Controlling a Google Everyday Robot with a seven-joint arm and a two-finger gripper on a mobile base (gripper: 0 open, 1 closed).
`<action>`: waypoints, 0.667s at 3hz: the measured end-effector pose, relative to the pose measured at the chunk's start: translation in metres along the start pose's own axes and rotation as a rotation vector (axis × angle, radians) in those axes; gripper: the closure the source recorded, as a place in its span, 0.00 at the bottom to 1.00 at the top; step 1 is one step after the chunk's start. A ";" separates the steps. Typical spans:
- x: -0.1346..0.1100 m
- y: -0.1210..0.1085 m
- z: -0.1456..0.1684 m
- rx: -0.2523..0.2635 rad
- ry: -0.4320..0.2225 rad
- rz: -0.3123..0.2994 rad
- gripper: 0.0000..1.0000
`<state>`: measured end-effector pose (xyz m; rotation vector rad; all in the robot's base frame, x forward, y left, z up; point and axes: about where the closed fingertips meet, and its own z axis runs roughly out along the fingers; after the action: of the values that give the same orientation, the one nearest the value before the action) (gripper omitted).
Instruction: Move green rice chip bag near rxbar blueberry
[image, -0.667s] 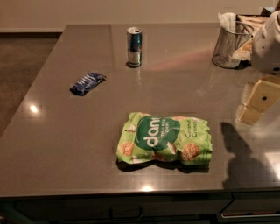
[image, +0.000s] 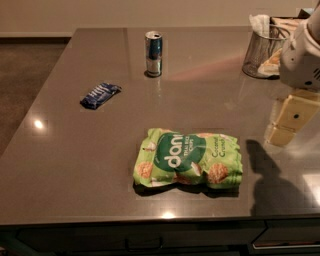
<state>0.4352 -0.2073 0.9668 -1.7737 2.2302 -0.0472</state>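
Observation:
The green rice chip bag (image: 189, 158) lies flat on the grey table (image: 75, 165), near the front edge and a little right of centre. The rxbar blueberry (image: 100, 95), a small dark-blue wrapper, lies at the left of the table, well apart from the bag. My gripper (image: 286, 125) hangs above the table at the right, to the right of the bag and a little higher in the picture, touching neither thing. It holds nothing that I can see. Its shadow falls on the table just right of the bag.
An upright blue-silver can (image: 153, 53) stands at the back centre. A wire mesh holder (image: 260, 50) with white napkins stands at the back right, close to my arm. The table's front edge runs just below the bag.

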 end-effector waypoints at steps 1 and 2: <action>-0.012 0.019 0.027 -0.076 0.001 -0.035 0.00; -0.018 0.041 0.056 -0.134 0.022 -0.061 0.00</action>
<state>0.4136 -0.1711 0.9085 -1.9192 2.2417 0.0713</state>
